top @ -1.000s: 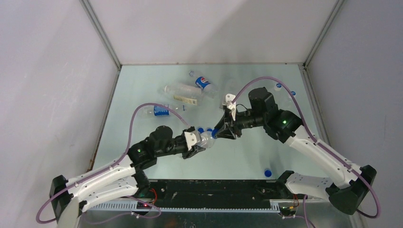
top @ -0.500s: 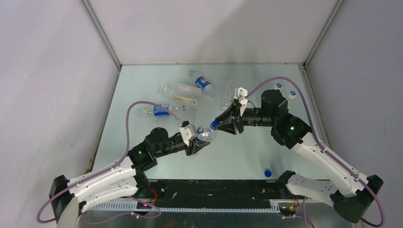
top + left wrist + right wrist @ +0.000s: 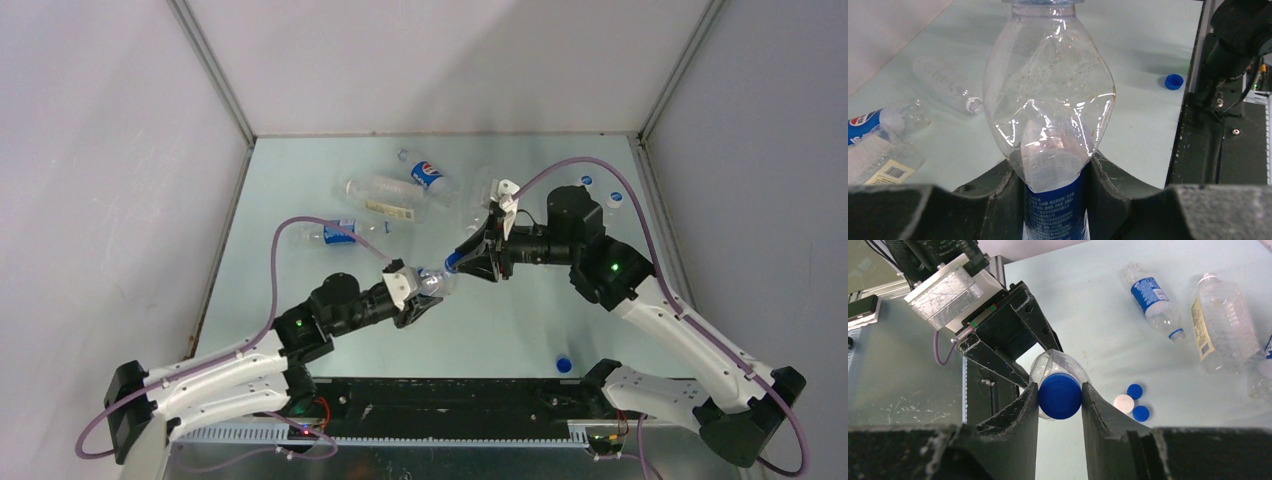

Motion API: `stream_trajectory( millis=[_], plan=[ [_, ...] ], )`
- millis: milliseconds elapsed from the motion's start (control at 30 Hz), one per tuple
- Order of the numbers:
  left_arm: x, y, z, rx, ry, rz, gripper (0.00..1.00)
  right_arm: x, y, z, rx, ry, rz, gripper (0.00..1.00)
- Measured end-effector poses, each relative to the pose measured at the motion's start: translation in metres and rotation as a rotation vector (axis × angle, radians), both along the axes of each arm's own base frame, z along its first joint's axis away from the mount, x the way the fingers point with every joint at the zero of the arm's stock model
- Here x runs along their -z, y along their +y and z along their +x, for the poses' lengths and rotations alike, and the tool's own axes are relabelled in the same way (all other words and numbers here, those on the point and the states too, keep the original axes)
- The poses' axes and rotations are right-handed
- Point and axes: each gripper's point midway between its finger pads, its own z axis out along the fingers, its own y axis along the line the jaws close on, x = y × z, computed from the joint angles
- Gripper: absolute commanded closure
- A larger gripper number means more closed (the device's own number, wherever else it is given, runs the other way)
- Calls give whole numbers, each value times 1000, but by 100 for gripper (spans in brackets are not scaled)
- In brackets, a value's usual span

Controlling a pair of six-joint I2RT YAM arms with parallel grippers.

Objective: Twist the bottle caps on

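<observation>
My left gripper (image 3: 418,300) is shut on a clear bottle (image 3: 1048,100) with a blue label, held off the table with its neck towards the right arm. My right gripper (image 3: 463,262) is shut on a blue cap (image 3: 1060,395) that sits on that bottle's mouth; both fingers press the cap's sides. In the top view the cap (image 3: 452,262) shows as a blue spot between the two grippers. Three loose caps lie together on the table, two blue (image 3: 1134,391) and one white (image 3: 1123,404). Another blue cap (image 3: 564,364) lies near the front edge.
Several other bottles lie at the back of the table: a blue-labelled one (image 3: 428,175), a pale-labelled one (image 3: 385,197), and a small blue-labelled one (image 3: 328,233). More bottles lie at the back right (image 3: 600,195). The black base rail (image 3: 450,400) runs along the front edge.
The right gripper rose and turned with the cap, and edged slightly towards the back. The left gripper shifted a little with the bottle. Both stay shut.
</observation>
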Motion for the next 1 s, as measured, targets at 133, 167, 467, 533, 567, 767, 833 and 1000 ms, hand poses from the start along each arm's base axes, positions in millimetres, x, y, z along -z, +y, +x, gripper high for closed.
stream_trajectory(
  millis=[133,167,467,533,567,767,833,1000],
  plan=[
    [3,-1,2,-21,-26,25,74,5,-1,2,20,38,-19,100],
    [4,-1,3,-25,-32,30,75,6,-2,2,27,49,-22,100],
    [2,0,11,-89,-73,39,75,5,-4,7,94,111,-30,100],
    [0,0,13,-101,-83,35,75,3,-5,9,108,122,-25,100],
    [0,0,14,-105,-87,35,75,3,-5,9,116,128,-23,100],
    [0,0,19,-128,-115,52,75,4,-6,13,157,170,-22,100],
    [1,1,21,-139,-127,62,75,6,-6,13,167,184,-24,100],
    [3,3,25,-162,-155,89,75,9,-6,16,205,231,-26,100]
  ],
)
